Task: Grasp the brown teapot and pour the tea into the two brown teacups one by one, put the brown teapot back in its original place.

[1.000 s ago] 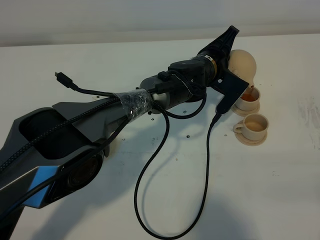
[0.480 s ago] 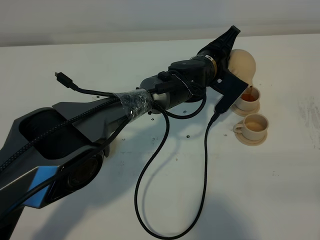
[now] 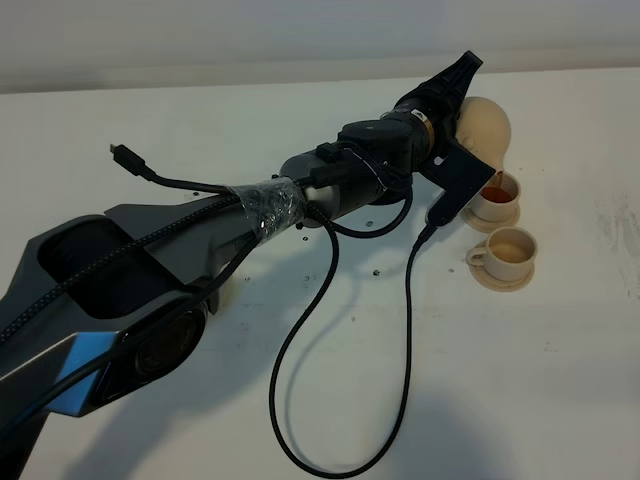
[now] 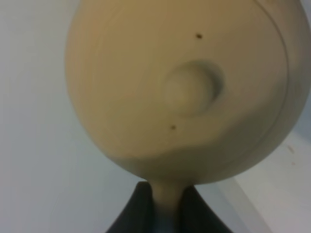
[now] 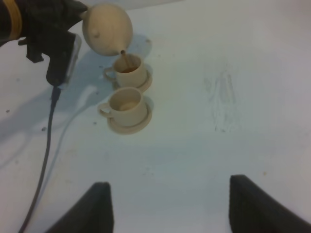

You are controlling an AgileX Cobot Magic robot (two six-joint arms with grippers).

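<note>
The brown teapot (image 3: pixel 487 125) is hanging tipped spout-down right over the far teacup (image 3: pixel 496 195), so the thin stream of tea (image 5: pixel 125 57) is dropping straight in, and the nearer teacup (image 3: pixel 510 250) beside it is looking filled already. The left gripper (image 4: pixel 166 190) is pinching tight on the teapot's handle (image 4: pixel 167 201), its arm (image 3: pixel 300 195) stretching across the white table (image 3: pixel 200 120) with the wrist rolled over for the tilt. The right gripper (image 5: pixel 167 204) is hovering wide open, holding nothing

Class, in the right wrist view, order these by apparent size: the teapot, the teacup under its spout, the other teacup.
1. brown teapot, clearly largest.
2 and 3. teacup under the spout and other teacup look alike; the other seems slightly bigger but is nearer the camera, so unranked.
</note>
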